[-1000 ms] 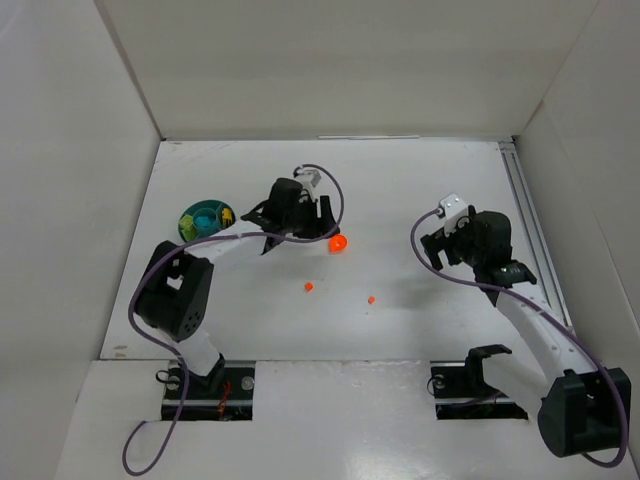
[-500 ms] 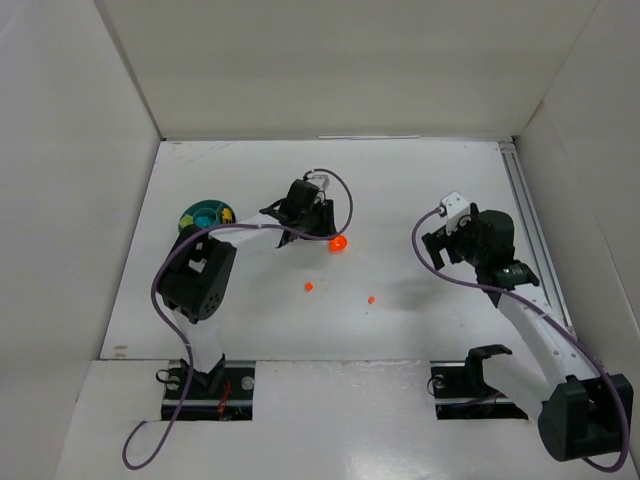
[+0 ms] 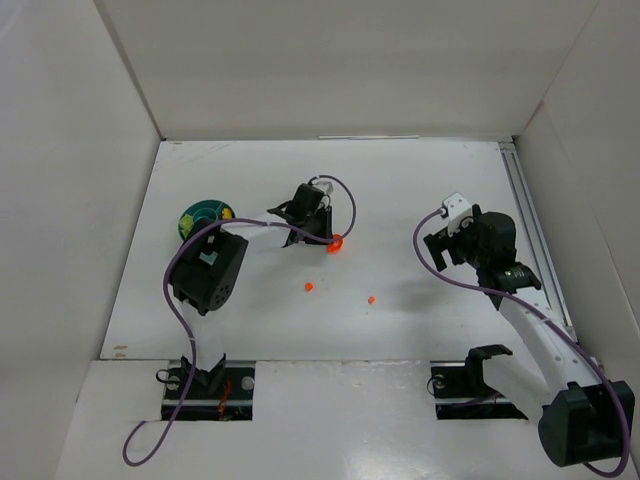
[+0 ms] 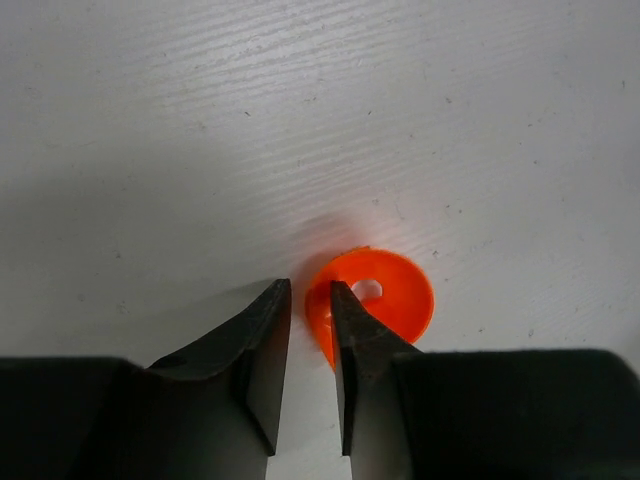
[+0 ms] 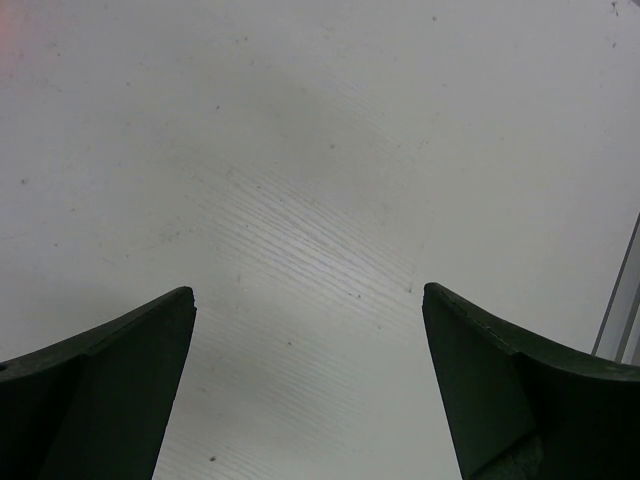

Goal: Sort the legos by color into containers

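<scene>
Meanwhile, the left gripper (image 4: 308, 288), fingers nearly together, straddles the orange round lego (image 4: 385, 295)'s rim, grip unconfirmed, apparently bound left for the teal dish (image 3: 195, 211); the right gripper (image 5: 308, 290) idles, spread wide.

We see the left gripper (image 3: 327, 239) just beside a round orange plastic piece (image 3: 338, 242), a round teal plastic dish (image 3: 204, 214) farther left.
</scene>
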You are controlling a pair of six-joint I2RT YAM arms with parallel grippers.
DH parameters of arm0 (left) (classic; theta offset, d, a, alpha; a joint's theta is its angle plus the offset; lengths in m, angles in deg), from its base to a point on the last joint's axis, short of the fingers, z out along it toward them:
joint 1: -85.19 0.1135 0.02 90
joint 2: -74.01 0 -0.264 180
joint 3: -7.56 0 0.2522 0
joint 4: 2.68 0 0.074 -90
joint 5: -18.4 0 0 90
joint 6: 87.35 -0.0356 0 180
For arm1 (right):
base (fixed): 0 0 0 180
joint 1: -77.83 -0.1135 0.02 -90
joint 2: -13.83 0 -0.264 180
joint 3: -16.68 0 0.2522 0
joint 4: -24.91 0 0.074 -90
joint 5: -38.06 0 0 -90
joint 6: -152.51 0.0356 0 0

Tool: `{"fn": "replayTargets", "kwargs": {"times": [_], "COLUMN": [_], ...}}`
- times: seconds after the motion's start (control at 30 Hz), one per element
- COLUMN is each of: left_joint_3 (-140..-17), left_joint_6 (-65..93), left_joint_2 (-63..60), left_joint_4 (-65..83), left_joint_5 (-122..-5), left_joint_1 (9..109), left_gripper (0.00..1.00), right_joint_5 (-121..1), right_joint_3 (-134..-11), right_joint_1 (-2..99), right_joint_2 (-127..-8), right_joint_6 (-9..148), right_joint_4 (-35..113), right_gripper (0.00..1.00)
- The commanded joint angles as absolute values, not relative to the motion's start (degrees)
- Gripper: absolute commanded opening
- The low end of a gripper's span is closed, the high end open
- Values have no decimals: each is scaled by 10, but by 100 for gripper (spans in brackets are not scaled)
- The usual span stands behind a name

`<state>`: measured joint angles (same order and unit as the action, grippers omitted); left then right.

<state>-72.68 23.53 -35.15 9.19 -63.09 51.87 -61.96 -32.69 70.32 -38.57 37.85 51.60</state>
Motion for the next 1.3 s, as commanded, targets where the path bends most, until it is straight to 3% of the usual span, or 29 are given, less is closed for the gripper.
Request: {"fn": "replayTargets", "kwargs": {"times": [0.0,0.23,0.3,0.77,1.0,1.17,1.27], "left_joint_3": [-749,-749,-749,-714,-682,-721,-739], "left_joint_6": [229,229,229,218,231,300,330], "left_joint_2": [-351,-344,-339,-273,-156,-112,-91], "left_joint_4": [92,92,92,58,89,238,282], "left_joint_5": [-628,-623,-623,-642,-818,-1084,-1158], "left_joint_1": [517,512,506,506,506,527,584], "left_gripper": [18,8,0,0,0,0,0], "right_joint_5": [-615,-610,-610,-610,-610,-610,-610], "right_joint_3": [-328,-328,-328,-322,-322,-322,-322], "right_joint_1": [707,707,707,707,707,707,707], "right_joint_2": [-378,-372,-372,-362,-356,-356,-356], "right_joint_6": [374,374,374,374,374,374,374], "right_joint_4": [508,508,508,513,513,513,513], "right_gripper": [100,100,100,100,100,100,100]}}
